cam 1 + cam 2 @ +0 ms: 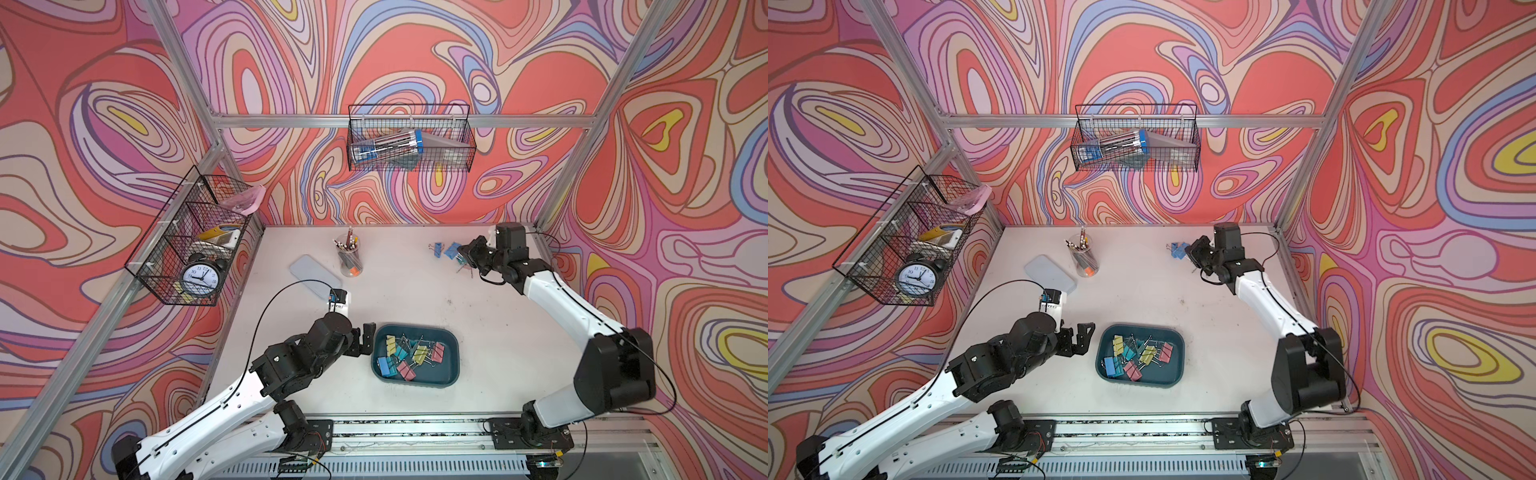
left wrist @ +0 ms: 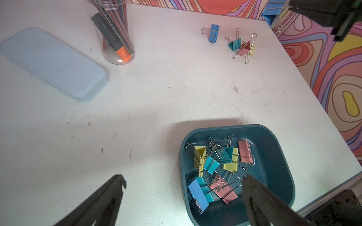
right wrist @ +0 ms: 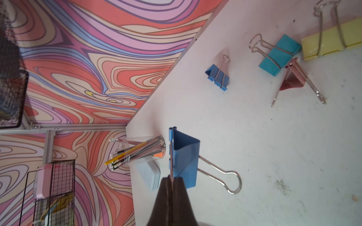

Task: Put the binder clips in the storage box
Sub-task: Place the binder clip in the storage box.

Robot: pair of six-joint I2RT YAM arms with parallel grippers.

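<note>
One blue binder clip (image 3: 185, 156), a folded sheet-metal wedge with silver wire handles, sits at the very tips of the right gripper (image 3: 171, 179). The gripper's dark tapered jaws are pressed together on one of the wire handles, and the second handle juts free to the side. Just beyond those tips, four loose clips lie on the white, scuffed table (image 3: 274, 146). A small blue clip (image 3: 217, 77) lies alone, and a teal clip (image 3: 278, 54), a pink clip (image 3: 291, 80) and a yellow clip (image 3: 329, 43) are bunched together. The rest form a tangled heap of clips (image 2: 215, 166) in yellow, teal, pink and blue, wire loops interlocked, inside the storage box (image 2: 274, 152). The box is a shallow dark teal plastic tray with rounded corners and a smooth wall. It lies well apart from the right gripper and just beside the left gripper (image 1: 361, 338). In the left wrist view one of the left gripper's fingers (image 2: 258, 199) reaches over the near end of the box and the other is over bare table. The left gripper's jaws are spread wide and grasp nothing. Farther out from it stand a clear cup (image 2: 117, 39) of pens and a pale, flat, rounded lid (image 2: 52, 62).
</note>
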